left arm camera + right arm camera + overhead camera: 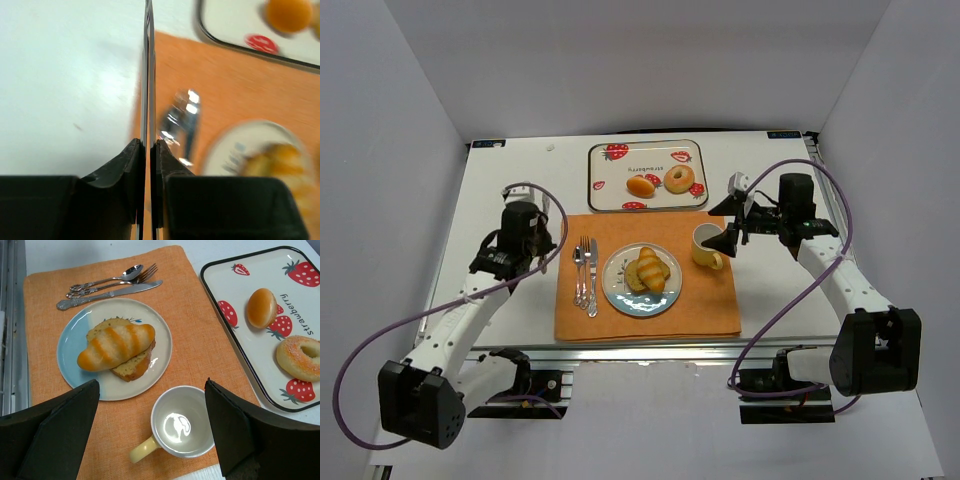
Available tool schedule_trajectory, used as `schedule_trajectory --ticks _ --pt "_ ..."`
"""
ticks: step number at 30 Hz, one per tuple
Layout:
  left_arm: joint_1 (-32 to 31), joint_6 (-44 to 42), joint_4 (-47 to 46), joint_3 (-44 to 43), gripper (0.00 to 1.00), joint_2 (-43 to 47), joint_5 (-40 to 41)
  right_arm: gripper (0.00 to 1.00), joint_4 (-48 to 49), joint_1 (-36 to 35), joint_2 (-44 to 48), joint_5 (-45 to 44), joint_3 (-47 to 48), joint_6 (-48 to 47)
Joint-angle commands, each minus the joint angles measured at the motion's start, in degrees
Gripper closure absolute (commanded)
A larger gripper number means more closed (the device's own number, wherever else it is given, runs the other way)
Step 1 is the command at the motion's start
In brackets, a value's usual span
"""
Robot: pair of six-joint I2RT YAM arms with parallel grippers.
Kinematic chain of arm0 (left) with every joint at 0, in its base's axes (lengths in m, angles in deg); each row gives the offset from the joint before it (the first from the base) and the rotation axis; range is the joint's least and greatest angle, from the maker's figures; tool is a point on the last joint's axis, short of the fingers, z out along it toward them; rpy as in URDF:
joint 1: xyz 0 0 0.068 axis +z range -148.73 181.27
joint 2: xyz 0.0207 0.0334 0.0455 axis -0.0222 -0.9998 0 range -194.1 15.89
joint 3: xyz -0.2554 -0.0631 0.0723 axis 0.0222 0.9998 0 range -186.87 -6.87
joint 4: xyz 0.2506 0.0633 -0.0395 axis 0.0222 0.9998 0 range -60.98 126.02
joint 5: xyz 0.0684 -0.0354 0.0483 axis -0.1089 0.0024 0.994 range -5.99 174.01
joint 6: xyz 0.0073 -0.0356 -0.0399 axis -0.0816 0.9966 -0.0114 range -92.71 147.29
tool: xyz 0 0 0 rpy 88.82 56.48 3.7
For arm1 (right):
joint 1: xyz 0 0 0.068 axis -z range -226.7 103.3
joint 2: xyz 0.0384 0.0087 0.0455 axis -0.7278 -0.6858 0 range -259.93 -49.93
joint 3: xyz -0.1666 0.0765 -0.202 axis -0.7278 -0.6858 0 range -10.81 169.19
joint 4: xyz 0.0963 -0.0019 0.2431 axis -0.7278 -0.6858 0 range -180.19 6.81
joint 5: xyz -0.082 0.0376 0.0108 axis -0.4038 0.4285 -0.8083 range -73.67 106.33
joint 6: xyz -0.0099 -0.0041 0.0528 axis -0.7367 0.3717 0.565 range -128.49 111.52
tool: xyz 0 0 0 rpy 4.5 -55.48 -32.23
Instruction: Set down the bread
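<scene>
A striped bread roll (116, 346) lies on a bread slice (131, 368) on the blue-and-white plate (75, 340), which sits mid-placemat in the top view (620, 290). A round bun (640, 186) and a sugared donut (679, 180) lie on the strawberry tray (620, 200). My right gripper (151, 385) is open and empty, hovering over the yellow mug (182, 422), right of the plate. My left gripper (548, 240) is shut on something thin, at the placemat's left edge beside the cutlery (585, 275). Its view (149, 100) is blurred.
The orange placemat (710, 310) holds plate, mug, and a spoon, fork and knife (107, 286). The tray (240, 285) stands just behind the mat. White walls enclose the table on three sides.
</scene>
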Motion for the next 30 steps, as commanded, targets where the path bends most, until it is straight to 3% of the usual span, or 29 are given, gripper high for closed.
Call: schedule_trajectory --ticks 1,3,4,9,13,16,18,21,23,30 --pt "4.49 -23.22 -21.21 8.02 0.88 0.79 5.27 0.1 -2.83 -1.76 0.52 0.34 2.71 -5.55" --pt "7.56 -27.19 -27.33 14.54 0.8 -0.52 0.1 0.11 -5.11 -2.81 0.0 -2.29 3.5 -7.06" --pt "11.24 -27.47 -30.14 15.6 0.75 -3.57 -2.01 0.11 -5.29 -3.78 -0.18 -3.09 3.59 -7.33" --pt "15.75 -29.93 -34.37 17.19 0.64 -14.3 -9.49 0.11 -6.17 -6.42 -0.01 -9.23 4.29 -7.33" --pt "16.89 -26.77 -35.0 17.28 0.55 -16.52 -8.02 0.1 -6.0 -7.83 -0.18 -14.34 4.64 -4.44" --pt "17.86 -24.31 -33.95 17.8 0.43 -16.61 -4.86 0.1 -1.54 -8.71 -0.53 -21.96 4.55 5.29" --pt "18.21 -21.08 -32.02 17.81 0.23 -15.65 -1.0 0.11 -0.46 -9.49 -1.49 -30.72 5.6 12.93" --pt "20.41 -19.83 -29.73 17.98 0.18 -12.93 -0.01 0.11 -0.98 -10.29 -3.25 -41.37 7.8 18.23" --pt "20.68 -18.43 -29.55 18.68 0.02 -10.64 -0.19 0.11 -1.07 -10.29 -3.78 -44.39 9.38 21.05" --pt "20.68 -13.59 -26.75 16.06 0.02 -0.71 -3.61 0.1 0.42 -10.73 -4.57 -43.89 11.85 24.05"
